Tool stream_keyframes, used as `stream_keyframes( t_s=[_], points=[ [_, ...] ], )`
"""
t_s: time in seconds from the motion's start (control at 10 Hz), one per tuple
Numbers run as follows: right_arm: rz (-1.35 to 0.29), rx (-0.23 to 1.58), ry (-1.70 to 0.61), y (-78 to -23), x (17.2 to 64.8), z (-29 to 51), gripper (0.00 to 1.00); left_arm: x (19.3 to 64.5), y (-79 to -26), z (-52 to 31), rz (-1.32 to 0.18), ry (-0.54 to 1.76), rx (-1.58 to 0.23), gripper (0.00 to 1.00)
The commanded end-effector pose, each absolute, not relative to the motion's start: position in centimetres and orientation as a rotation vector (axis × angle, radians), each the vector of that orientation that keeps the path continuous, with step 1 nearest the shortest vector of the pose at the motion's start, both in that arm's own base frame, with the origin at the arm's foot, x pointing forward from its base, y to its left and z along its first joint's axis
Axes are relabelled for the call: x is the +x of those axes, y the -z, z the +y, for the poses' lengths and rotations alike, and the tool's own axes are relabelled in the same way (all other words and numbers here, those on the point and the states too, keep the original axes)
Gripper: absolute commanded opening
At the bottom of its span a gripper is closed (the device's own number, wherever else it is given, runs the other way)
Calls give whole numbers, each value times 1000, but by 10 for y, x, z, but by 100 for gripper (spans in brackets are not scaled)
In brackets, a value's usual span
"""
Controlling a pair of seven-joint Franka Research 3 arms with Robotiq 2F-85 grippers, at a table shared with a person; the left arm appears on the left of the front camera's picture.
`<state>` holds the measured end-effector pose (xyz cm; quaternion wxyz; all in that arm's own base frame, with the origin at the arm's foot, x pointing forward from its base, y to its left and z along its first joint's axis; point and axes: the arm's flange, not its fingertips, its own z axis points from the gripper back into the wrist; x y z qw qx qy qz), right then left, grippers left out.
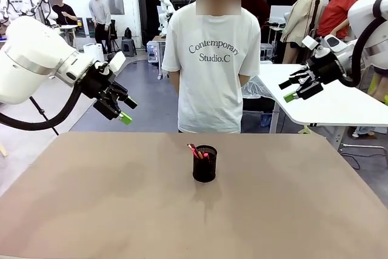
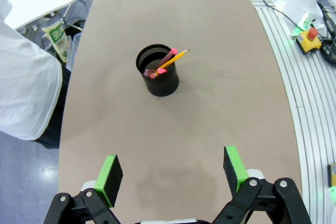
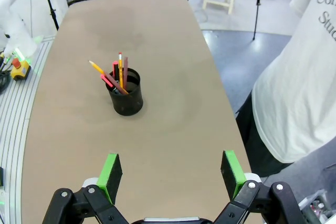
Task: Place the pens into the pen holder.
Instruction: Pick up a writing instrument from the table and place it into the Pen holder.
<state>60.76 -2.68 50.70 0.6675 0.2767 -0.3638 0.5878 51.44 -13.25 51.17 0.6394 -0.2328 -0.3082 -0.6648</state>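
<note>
Pen holder [image 1: 205, 164] stands mid-worktop [image 1: 91, 210], pens [image 3: 118, 74] leaning inside it. Left claw [image 1: 119, 108] and right claw [image 1: 292, 89] raised at either side, both spread wide, empty. Person [image 1: 212, 59] stands at far edge.

Lower ends of the pens [image 3: 116, 74] are hidden inside the pen holder [image 3: 126, 99]. In the front view only their tips show above the rim, too small to tell apart. The person's [image 1: 212, 68] hands sit behind the torso.
</note>
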Motion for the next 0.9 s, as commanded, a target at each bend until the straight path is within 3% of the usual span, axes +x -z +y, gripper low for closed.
stream_keyframes(
  t_s=[0.0, 0.8],
  points=[
    [-820, 626, -1325, -508, 607, -25, 100, 513, -513, -130, -702, 1518, -537, 100],
    [-820, 626, -1325, -508, 607, -25, 100, 513, -513, -130, -702, 1518, -537, 100]
  ],
)
